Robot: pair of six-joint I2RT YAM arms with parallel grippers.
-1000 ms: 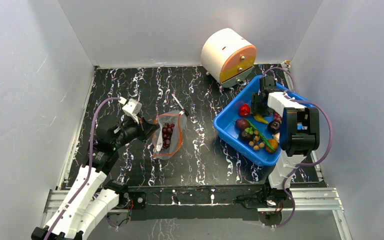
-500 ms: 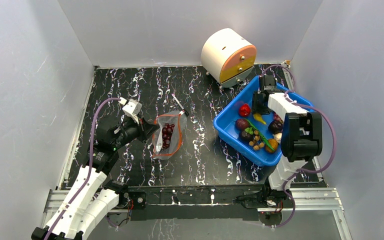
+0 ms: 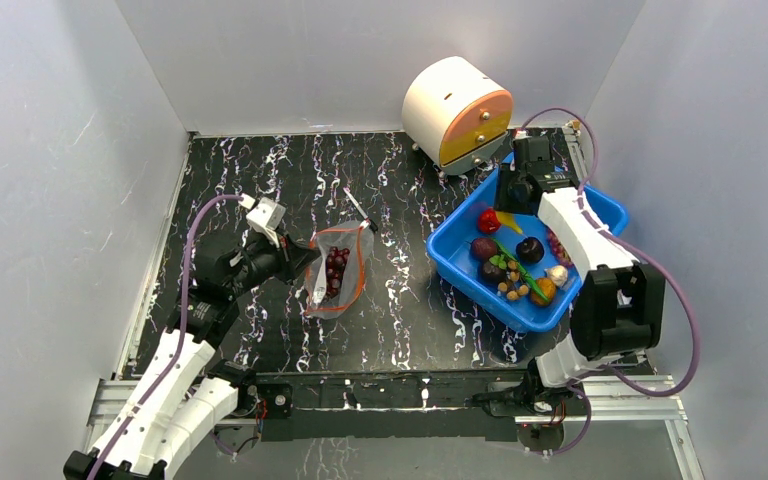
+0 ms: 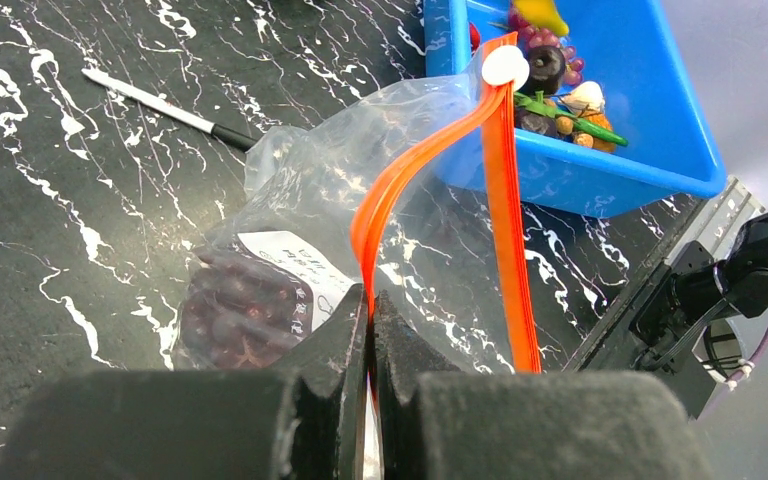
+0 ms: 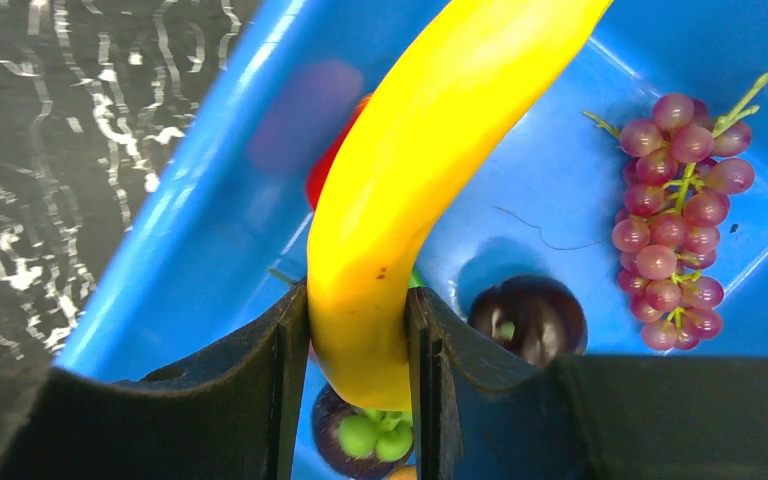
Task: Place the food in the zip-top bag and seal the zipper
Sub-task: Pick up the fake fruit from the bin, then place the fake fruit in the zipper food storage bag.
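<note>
The clear zip-top bag lies left of centre on the dark marbled table, its mouth held apart. A dark grape bunch sits inside it. My left gripper is shut on one side of the red-orange zipper; the top view shows this gripper at the bag's left edge. My right gripper is shut on the yellow banana, held above the blue bin. The bin also holds a pink-purple grape bunch, a red round fruit and dark round fruits.
A round white and orange drawer unit stands at the back, just behind the blue bin. A thin white pen with a black end lies beyond the bag. Grey walls enclose the table on three sides.
My right gripper closed on the banana and rose out of the bin toward its back-left corner. The left gripper and the bag stayed put.
</note>
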